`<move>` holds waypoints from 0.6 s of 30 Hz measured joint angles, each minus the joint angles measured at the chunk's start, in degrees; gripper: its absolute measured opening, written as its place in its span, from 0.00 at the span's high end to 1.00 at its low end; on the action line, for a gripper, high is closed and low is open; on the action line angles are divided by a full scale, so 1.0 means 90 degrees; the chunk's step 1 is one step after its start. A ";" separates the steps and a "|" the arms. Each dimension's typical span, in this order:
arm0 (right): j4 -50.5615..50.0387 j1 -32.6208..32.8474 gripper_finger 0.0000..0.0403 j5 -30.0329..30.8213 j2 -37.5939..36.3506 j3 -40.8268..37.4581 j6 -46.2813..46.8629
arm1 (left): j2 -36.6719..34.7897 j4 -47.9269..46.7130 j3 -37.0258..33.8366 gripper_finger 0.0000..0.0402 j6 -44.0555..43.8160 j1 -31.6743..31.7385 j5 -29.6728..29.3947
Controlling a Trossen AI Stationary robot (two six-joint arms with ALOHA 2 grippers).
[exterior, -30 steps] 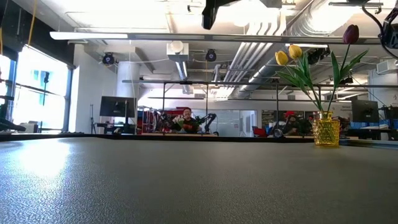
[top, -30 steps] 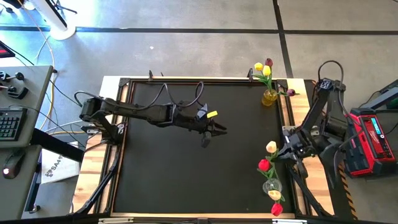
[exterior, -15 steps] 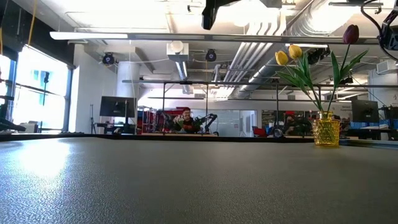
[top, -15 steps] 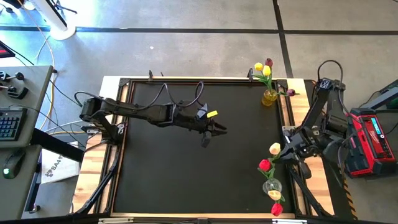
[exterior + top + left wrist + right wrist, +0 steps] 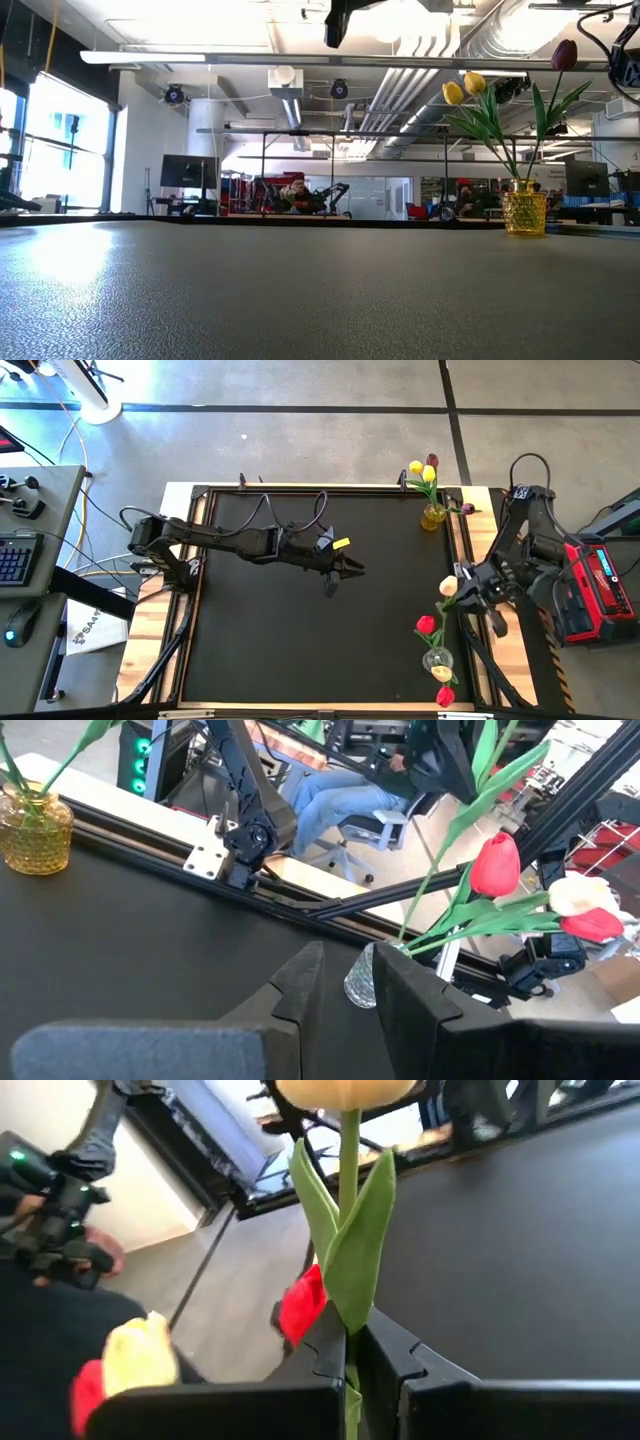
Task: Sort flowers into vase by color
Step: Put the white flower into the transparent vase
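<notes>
My right gripper (image 5: 464, 594) stands at the table's right edge, shut on a cream-white tulip (image 5: 448, 586). Its head (image 5: 345, 1090) and leaves (image 5: 350, 1250) stand beyond the fingers in the right wrist view. Just nearer, a clear vase (image 5: 437, 658) holds two red tulips (image 5: 427, 625) and a yellow one (image 5: 441, 673), stems in the glass. A yellow vase (image 5: 433, 516) at the far right holds yellow tulips (image 5: 463, 88) and a maroon one (image 5: 565, 53). My left gripper (image 5: 345, 568) hangs open over the mat's middle, nothing between its fingers (image 5: 300, 985). My right gripper pinches the cream-white tulip's stem (image 5: 347, 1342) between its two fingers, just below the leaves. The fingers come nearly level from the table's right side and lie across the stem. The head points away from the fingers; the stem's lower end is hidden behind them.
A black mat (image 5: 300, 630) covers the table inside a wooden frame (image 5: 478, 540). A desk with a keyboard (image 5: 15, 560) stands left of the table, and a red-and-black device (image 5: 598, 585) right of it. A person sits far off in the room (image 5: 297, 192).
My right gripper, still shut on the cream-white tulip, has risen and gone a little toward the table's far edge. The tulip's head has drawn away from the red tulips in the clear vase. My left arm has kept still.
</notes>
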 joint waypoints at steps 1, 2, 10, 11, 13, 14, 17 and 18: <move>-0.0014 0.0005 1.00 -0.0086 0.0000 0.0000 0.0087 | 0.0000 0.0000 0.0000 0.81 0.0002 0.0000 0.0007; -0.0031 0.0005 1.00 -0.0161 0.0006 0.0000 0.0145 | 0.0000 0.0000 0.0000 0.81 0.0002 -0.0005 0.0011; -0.0032 0.0005 1.00 -0.0395 0.0152 0.0003 0.0290 | 0.0001 0.0000 0.0000 0.81 0.0005 -0.0024 0.0019; -0.0039 0.0005 1.00 -0.0371 0.0184 0.0004 0.0288 | 0.0002 0.0000 0.0000 0.81 0.0005 -0.0023 0.0018; -0.0085 0.0005 1.00 -0.0308 0.0285 0.0005 0.0286 | 0.0002 0.0000 0.0000 0.81 0.0005 -0.0022 0.0019; -0.0080 0.0005 1.00 -0.0278 0.0344 0.0005 0.0285 | 0.0002 0.0000 0.0000 0.81 0.0005 -0.0022 0.0017; -0.0081 0.0005 1.00 -0.0221 0.0536 0.0005 0.0286 | 0.0002 0.0000 0.0000 0.81 -0.0039 -0.0022 0.0016; -0.0099 0.0005 1.00 -0.0212 0.0609 0.0005 0.0296 | 0.0002 -0.0002 0.0000 0.81 -0.0046 -0.0022 0.0016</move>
